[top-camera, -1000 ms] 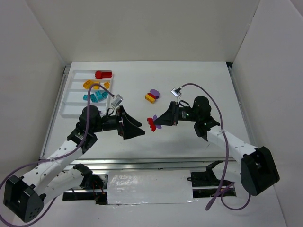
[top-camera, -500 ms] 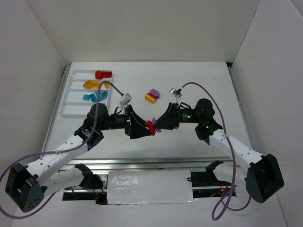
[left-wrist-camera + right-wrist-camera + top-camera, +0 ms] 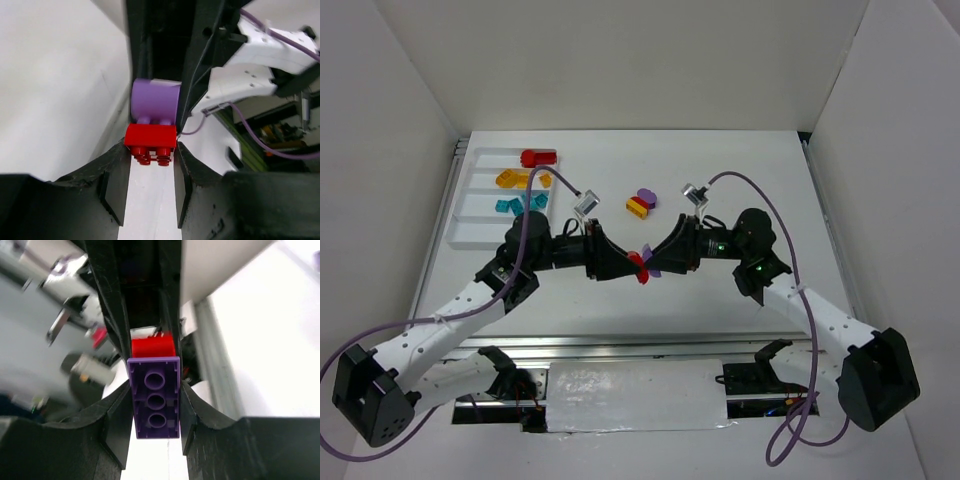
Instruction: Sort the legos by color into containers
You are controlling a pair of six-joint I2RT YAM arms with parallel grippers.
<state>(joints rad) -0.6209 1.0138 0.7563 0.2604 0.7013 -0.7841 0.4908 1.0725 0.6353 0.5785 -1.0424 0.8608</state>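
A red lego (image 3: 150,136) and a purple lego (image 3: 155,397) are stuck together, held above the table's middle between the two arms. My left gripper (image 3: 632,266) is shut on the red lego (image 3: 640,265), its fingertips (image 3: 117,155) pressing both sides. My right gripper (image 3: 656,264) is shut on the purple lego (image 3: 654,268), gripping its long sides. The white tray of containers (image 3: 470,215) lies at the far left. It holds a red lego (image 3: 538,157), orange legos (image 3: 518,180) and teal legos (image 3: 520,204) in separate compartments.
A yellow-and-red lego (image 3: 637,207) and a purple lego (image 3: 646,197) lie loose on the table behind the grippers. White walls enclose the table on three sides. A metal rail (image 3: 620,345) runs along the near edge.
My left gripper moved right, up to the red lego, and its open jaws closed onto it. The right gripper rose slightly, still holding the purple lego.
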